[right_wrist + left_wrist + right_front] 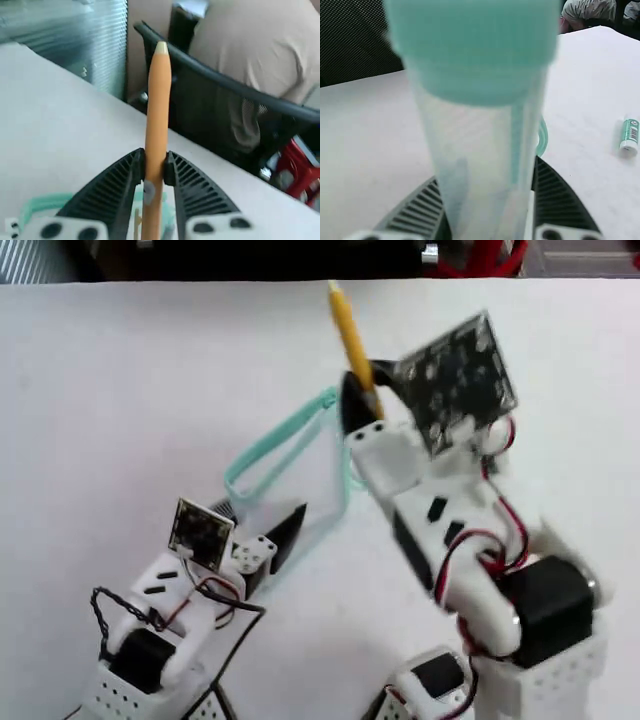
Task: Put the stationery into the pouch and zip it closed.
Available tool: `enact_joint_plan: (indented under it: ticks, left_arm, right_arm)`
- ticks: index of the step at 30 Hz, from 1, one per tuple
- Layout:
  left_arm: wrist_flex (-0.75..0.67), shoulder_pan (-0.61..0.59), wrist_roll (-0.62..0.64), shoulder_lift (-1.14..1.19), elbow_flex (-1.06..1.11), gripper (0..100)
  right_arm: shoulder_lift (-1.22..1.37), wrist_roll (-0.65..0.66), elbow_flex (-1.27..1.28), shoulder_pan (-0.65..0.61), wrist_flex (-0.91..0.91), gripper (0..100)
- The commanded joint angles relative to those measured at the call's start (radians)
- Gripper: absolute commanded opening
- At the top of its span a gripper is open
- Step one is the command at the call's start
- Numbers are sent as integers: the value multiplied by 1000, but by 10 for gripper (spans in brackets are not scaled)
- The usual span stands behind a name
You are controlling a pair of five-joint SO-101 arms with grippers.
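Observation:
The pouch (292, 462) is clear with a teal zip edge and lies mid-table, its mouth held open. My left gripper (277, 537) is open around the pouch's near corner. From the left wrist, the pouch (480, 125) stands up between the fingers (555, 200), teal edge on top. My right gripper (358, 408) is shut on an orange pen (349, 332) at the pouch's far corner, with the pen pointing away over the table. In the right wrist view the pen (157, 110) rises between the closed fingers (195, 185), with the pouch's teal edge (42, 205) below.
A small green and white tube (629, 135) lies on the white table (120, 390), off to the side of the pouch. A black chair (225, 100) stands beyond the table's far edge. The table's far left corner is bare.

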Motion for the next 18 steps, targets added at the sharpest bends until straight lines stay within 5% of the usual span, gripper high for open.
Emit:
enact_joint_plan:
  ticks: [1,6,18]
  left_arm:
    - [-5,-4,5,-7,-17,210]
    - [-5,-2,5,-7,-15,210]
    - [-5,-2,5,-7,-17,210]
  right_arm:
    - [-35,-8,141,-139,-343,18]
    - [35,-5,221,-265,-460,18]
    - [61,-6,345,-265,-542,18]
